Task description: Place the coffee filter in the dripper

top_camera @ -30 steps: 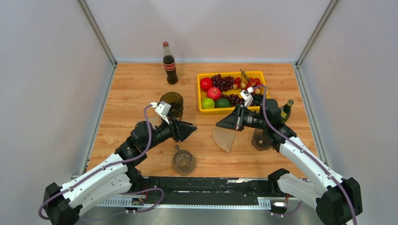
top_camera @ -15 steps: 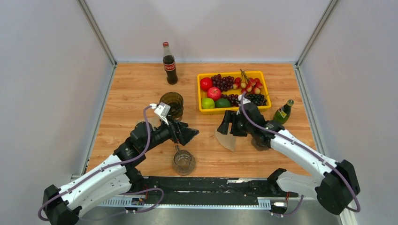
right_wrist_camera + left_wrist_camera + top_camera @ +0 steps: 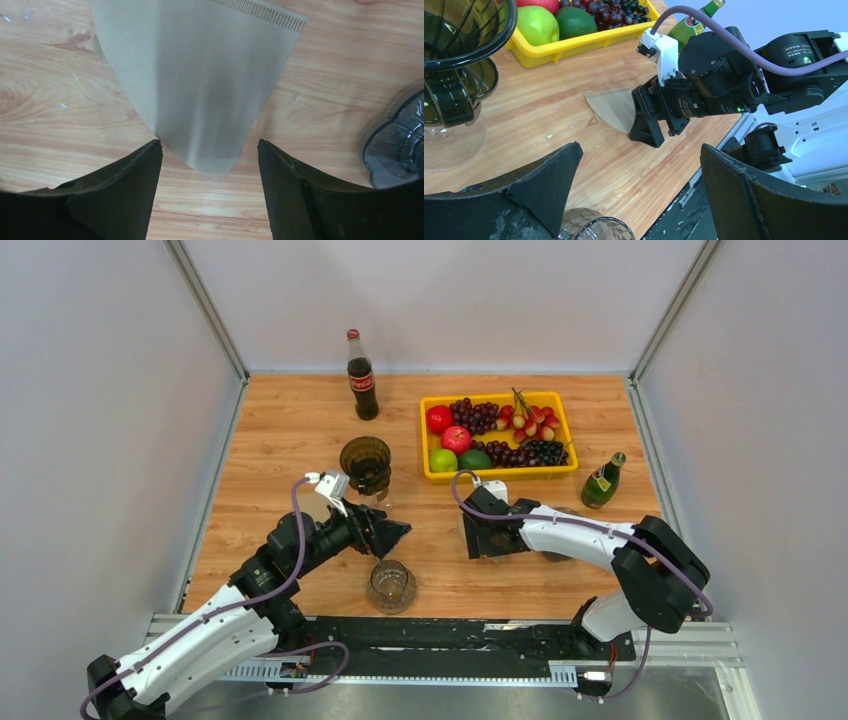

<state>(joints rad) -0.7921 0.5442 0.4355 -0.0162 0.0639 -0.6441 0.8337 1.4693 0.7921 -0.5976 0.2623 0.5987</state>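
Right wrist: filter (image 3: 200, 85) between hand's (image 3: 209, 145) fingers (image 3: 125, 190)

Bright, even light comes from above, so the tabletop (image 3: 290, 430) carries only short, soft shadows beneath the arms. In the right wrist view the coffee filter (image 3: 200, 75) is sharp, with a soft grey shadow band down its middle. In the left wrist view the fingers (image 3: 539, 195) of the left hand (image 3: 640, 147) are dark and slightly blurred, and the dripper (image 3: 454, 65) shows small glints.

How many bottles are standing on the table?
2. The cola bottle stands at the far edge, left of the yellow tray; the green bottle stands near the right edge. No other is visible.
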